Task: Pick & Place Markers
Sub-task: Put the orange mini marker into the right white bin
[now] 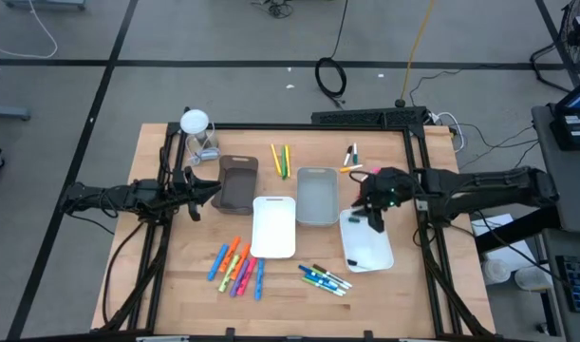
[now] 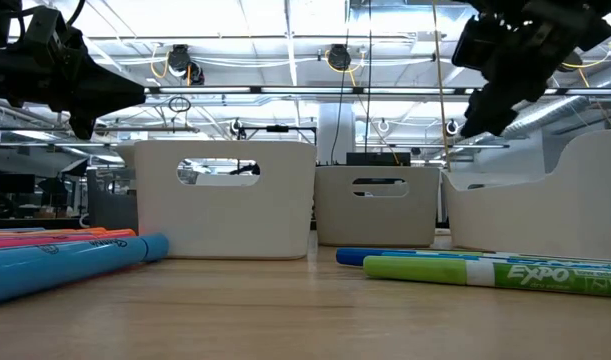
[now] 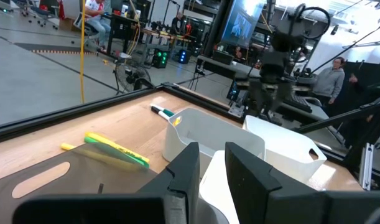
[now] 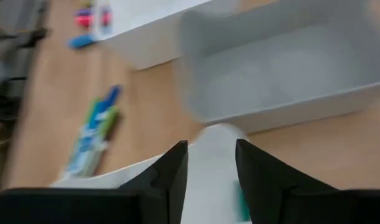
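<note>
Markers lie in loose groups on the wooden table: orange, pink and blue ones near left, blue and green ones near the middle, yellow and green ones at the far side, and a few far right. My right gripper hangs open, tilted down, over the far end of the right-hand white tray. Nothing is between its fingers; a blurred green marker lies in the tray below it. My left gripper waits level beside the brown tray, its fingers slightly apart and holding nothing.
A brown tray, a white tray and a grey tray stand side by side mid-table. A small clear stand with a white top sits at the far left corner. Black frame rails run along the table's left and right edges.
</note>
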You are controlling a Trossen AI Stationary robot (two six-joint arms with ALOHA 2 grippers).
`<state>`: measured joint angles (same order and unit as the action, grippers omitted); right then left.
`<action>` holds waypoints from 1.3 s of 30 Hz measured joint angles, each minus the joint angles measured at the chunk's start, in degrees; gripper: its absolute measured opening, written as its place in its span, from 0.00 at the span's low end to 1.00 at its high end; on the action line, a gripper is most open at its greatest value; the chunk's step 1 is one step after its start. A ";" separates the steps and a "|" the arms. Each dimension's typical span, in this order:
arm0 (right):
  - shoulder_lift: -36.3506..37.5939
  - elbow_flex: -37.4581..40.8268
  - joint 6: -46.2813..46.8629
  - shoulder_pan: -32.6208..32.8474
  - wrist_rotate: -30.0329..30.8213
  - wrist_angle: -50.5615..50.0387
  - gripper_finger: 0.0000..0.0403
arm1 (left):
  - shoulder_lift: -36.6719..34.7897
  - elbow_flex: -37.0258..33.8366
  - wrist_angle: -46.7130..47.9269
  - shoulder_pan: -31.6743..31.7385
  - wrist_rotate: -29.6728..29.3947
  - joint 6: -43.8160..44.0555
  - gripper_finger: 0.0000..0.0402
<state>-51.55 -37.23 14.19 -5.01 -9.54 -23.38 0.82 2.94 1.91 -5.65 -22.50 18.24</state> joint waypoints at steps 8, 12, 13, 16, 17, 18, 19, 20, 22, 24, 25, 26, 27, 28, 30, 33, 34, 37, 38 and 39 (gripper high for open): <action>0.40 0.00 -15.27 -8.80 15.89 -4.52 0.30 | 0.00 0.00 0.00 -0.02 0.02 0.00 0.20; -1.85 0.00 -21.51 -14.95 16.52 -10.36 0.32 | -0.01 -0.02 -0.01 -0.01 0.01 0.00 0.20; -2.80 0.00 -22.61 -16.21 15.42 -11.53 0.32 | -0.02 -0.02 -0.02 0.00 0.00 0.00 0.20; -6.07 0.02 -25.00 -18.59 11.84 -11.91 0.32 | -0.02 -0.02 -0.02 0.00 0.00 0.00 0.20; -7.07 0.02 -26.31 -18.92 11.12 -11.48 0.32 | 0.00 -0.02 0.00 -0.01 0.01 0.01 0.20; -8.08 0.00 -27.58 -19.09 11.02 -11.26 0.32 | -0.01 -0.01 -0.02 -0.01 0.01 0.01 0.20; -9.18 0.00 -28.73 -19.36 11.15 -11.19 0.32 | -0.01 -0.02 -0.01 0.00 0.01 0.02 0.20; -10.29 0.00 -29.75 -19.70 11.18 -11.15 0.32 | -0.02 -0.02 -0.01 0.00 0.02 0.00 0.20; -12.25 0.00 -30.74 -20.37 11.01 -10.88 0.32 | -0.02 -0.02 -0.02 0.00 0.00 0.00 0.20; -14.35 0.00 -31.73 -20.76 11.02 -10.49 0.32 | -0.02 -0.02 -0.01 0.00 0.00 0.02 0.20; -15.46 0.00 -32.29 -20.89 10.99 -10.20 0.32 | -0.02 -0.02 -0.02 0.00 0.00 0.02 0.20; -16.51 0.00 -32.93 -20.94 10.97 -9.61 0.32 | -0.02 -0.02 0.00 0.00 0.00 0.00 0.20; -17.58 0.00 -33.49 -21.04 10.96 -8.72 0.32 | -0.02 -0.02 0.00 0.00 0.00 0.02 0.20; -18.65 0.00 -33.87 -21.20 10.89 -7.93 0.32 | 0.00 -0.02 -0.02 -0.02 0.00 0.00 0.20; -20.54 -0.11 -34.45 -21.27 10.13 -7.43 0.32 | -0.01 -0.02 -0.01 0.00 0.00 0.00 0.20; -22.64 -0.28 -35.58 -21.27 8.41 -6.89 0.32 | 0.00 -0.02 0.00 0.00 0.00 0.02 0.20; -23.15 -0.28 -35.87 -21.27 7.57 -6.78 0.32 | -0.02 -0.02 -0.02 -0.01 0.01 0.00 0.20; -23.92 -0.24 -36.11 -21.27 5.73 -6.68 0.32 | 0.00 -0.02 -0.02 0.00 0.00 0.00 0.20; -24.09 -0.24 -36.13 -21.25 5.52 -6.64 0.32 | -0.01 -0.02 -0.02 -0.02 0.02 0.00 0.20; -24.16 -0.24 -36.13 -21.25 5.57 -6.75 0.32 | -0.01 -0.02 0.00 -0.01 0.00 0.02 0.20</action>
<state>-75.70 -37.47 -21.93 -26.26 -3.97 -30.13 0.81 2.92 1.91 -5.66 -22.50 18.26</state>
